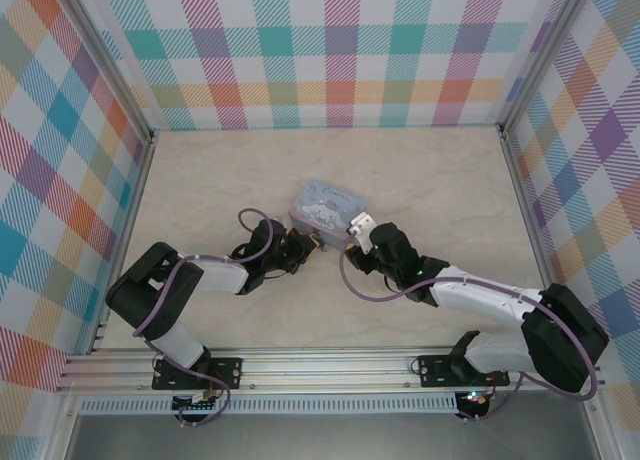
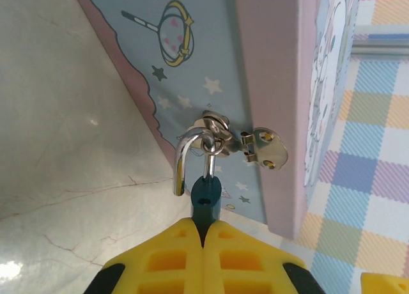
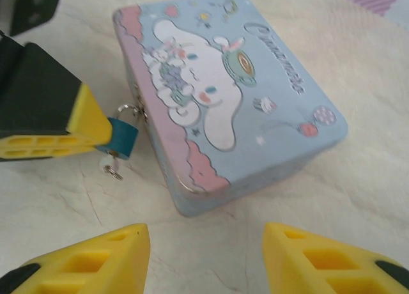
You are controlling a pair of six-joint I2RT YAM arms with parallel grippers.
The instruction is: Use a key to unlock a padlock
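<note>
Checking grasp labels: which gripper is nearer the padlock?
Left. The left gripper is shut on the padlock at the side of the tin; the right gripper stands open, apart from it.

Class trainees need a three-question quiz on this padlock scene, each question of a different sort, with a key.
1. True or false: the left hand is shut on the padlock.
2. The right hand is: A open and empty; B shut on the padlock; C shut and empty.
3. Fill in: the padlock hangs on the clasp of the ____.

Key: 1 true; 2 A; 3 tin.
</note>
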